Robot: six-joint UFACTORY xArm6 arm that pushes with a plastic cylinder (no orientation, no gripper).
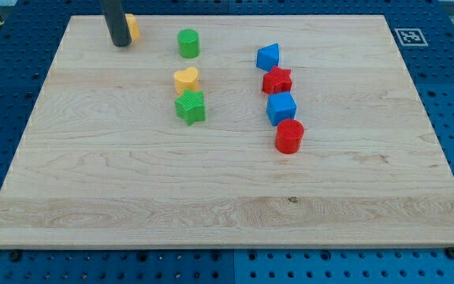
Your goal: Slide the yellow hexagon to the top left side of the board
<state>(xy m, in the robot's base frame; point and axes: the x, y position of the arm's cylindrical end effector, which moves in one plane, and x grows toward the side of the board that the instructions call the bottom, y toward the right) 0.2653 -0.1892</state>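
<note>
Rod, my tip (pixel 121 45), smooth and dark, touches yellow hexagon (pixel 132 28) on grained wooden board (pixel 227 197); no fingers.

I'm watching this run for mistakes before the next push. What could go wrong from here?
1. The yellow hexagon already sits close to the board's top edge; a push toward the view's top could slide it off.
2. My tip hides most of the hexagon, so its contact side is uncertain and the block may slip past the rod.
3. A sweep toward the view's right could disturb the green cylinder.
</note>
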